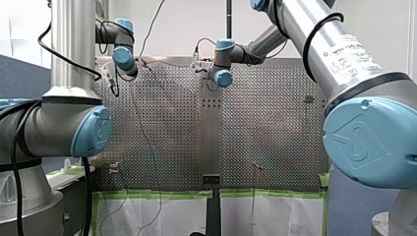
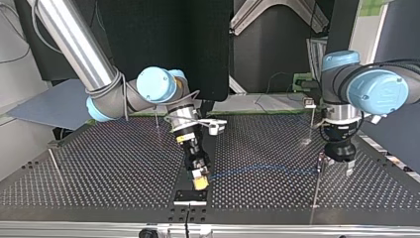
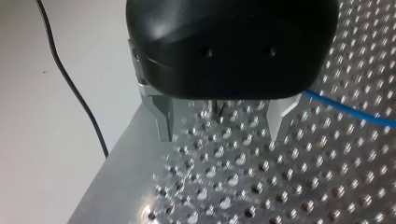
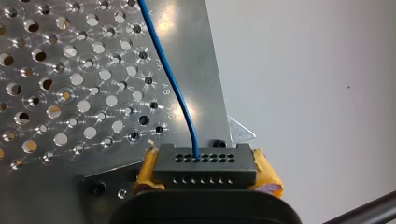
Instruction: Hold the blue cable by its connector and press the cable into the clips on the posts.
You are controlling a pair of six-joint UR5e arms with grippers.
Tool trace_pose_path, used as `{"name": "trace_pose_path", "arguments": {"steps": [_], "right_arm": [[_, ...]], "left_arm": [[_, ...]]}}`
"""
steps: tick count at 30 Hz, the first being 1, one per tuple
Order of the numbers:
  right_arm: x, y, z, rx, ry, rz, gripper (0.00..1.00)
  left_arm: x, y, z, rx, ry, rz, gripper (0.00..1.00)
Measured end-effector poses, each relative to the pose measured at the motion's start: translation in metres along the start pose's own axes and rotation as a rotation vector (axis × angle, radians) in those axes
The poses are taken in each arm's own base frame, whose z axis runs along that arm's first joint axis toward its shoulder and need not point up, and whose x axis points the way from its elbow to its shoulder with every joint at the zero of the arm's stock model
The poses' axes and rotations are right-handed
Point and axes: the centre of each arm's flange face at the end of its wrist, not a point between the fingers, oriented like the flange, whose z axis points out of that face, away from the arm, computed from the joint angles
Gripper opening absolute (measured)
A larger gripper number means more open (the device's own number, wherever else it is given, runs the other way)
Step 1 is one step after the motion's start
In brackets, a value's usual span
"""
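In the right wrist view my right gripper (image 4: 205, 179) is shut with its yellow pads (image 4: 148, 172) on a black connector (image 4: 205, 165). The blue cable (image 4: 173, 79) leaves the connector and runs over the perforated plate. In the top view that gripper (image 2: 199, 181) is low over the plate's near middle. From it the blue cable (image 2: 262, 168) stretches to a thin post (image 2: 316, 186), next to my left gripper (image 2: 337, 167). My left gripper (image 3: 222, 128) is open, its metal fingers (image 3: 163, 121) holding nothing. The cable (image 3: 350, 109) passes just beside one finger.
More thin posts (image 2: 312, 119) (image 2: 156, 119) (image 2: 55, 166) stand on the perforated table (image 2: 99, 163). A small black bracket (image 2: 190, 197) sits at its near edge under my right gripper. A black wire (image 3: 70, 79) hangs past the table's edge beside my left gripper.
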Motion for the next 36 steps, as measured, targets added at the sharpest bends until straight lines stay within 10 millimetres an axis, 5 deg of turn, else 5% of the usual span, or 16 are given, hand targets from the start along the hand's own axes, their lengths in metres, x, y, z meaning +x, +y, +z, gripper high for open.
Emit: {"name": "trace_pose_path", "arguments": {"steps": [22, 36], "right_arm": [[-0.001, 0.0, -0.001, 0.0, -0.01, -0.001, 0.0], [-0.002, 0.0, -0.002, -0.002, -0.019, 0.0, 0.0]], "left_arm": [[-0.013, -0.007, -0.086, 0.039, 0.147, 0.006, 1.0], [-0.024, -0.022, -0.104, 0.124, 0.145, 0.1, 1.0]]}}
